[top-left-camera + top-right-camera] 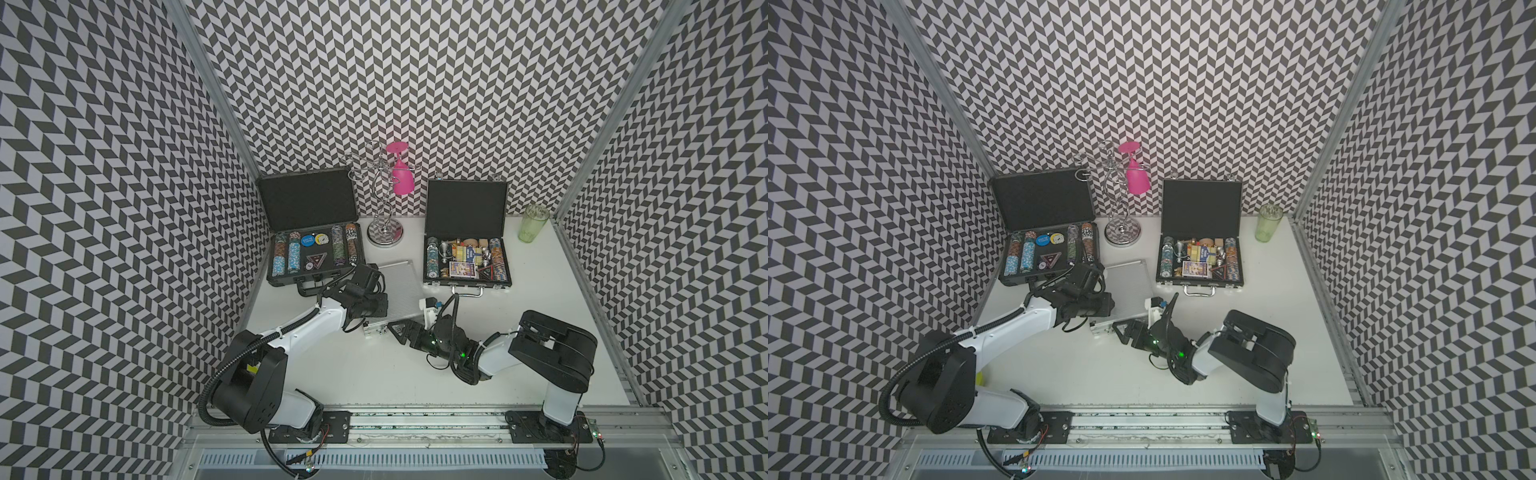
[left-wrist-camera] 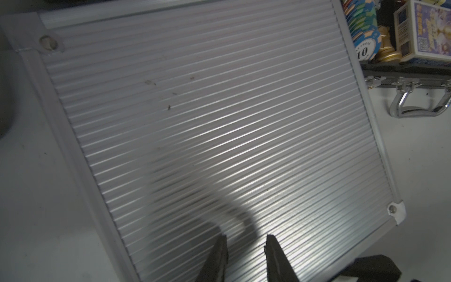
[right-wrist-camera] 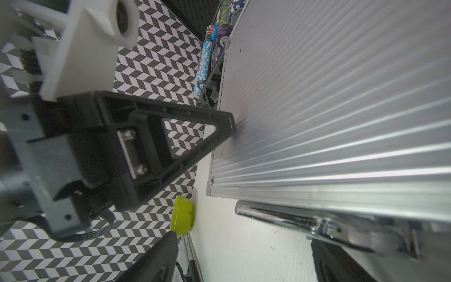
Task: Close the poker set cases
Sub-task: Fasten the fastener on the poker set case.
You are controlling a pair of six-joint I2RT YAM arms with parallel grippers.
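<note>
The silver case [image 1: 400, 286] lies shut under the left pincer [image 2: 245, 240], whose narrowly parted tips seem to rest on its lid, pinching nothing. The right pincer [image 3: 244, 240], spread wide, sits at its handle [image 3: 275, 213]. A slanted push could skid the case toward the open black case [image 1: 465, 208] beyond the right pincer.

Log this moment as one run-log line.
silver case: shut; left gripper: open, above it; right gripper: open, at its near edge; grey case: open; black case: open
</note>
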